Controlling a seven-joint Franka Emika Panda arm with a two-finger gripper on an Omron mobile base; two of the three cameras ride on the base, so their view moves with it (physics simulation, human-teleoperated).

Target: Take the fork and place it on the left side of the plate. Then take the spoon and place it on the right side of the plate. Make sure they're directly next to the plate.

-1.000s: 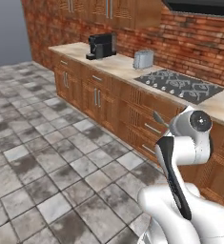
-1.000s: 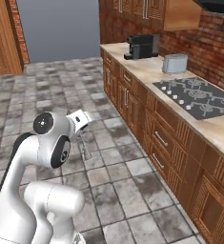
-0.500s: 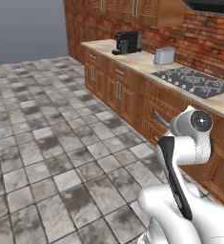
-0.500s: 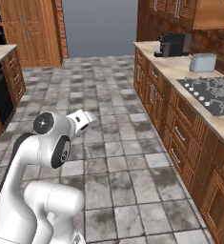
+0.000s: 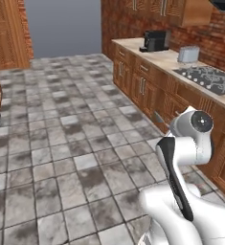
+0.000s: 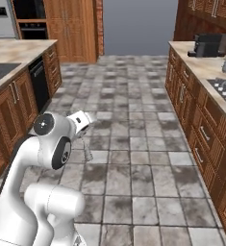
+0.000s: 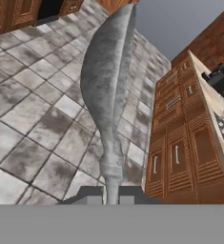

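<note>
The end effector (image 7: 107, 198) is closed tight on the thin handle of the spoon (image 7: 106, 90). In the hand view the spoon sticks up toward 12 o'clock, and its big oval bowl is in the air over the grey tiled floor (image 7: 32, 124). In the right base view the spoon (image 6: 87, 153) hangs down toward 6 o'clock under the white hand, above the floor. Brown wood cabinets (image 7: 180, 152) stand at 3 o'clock in the hand view. On the desk (image 5: 164, 57) in the left base view sit a black coffee machine (image 5: 153, 41), a silver toaster (image 5: 188, 54) and a cooktop (image 5: 207, 79).
</note>
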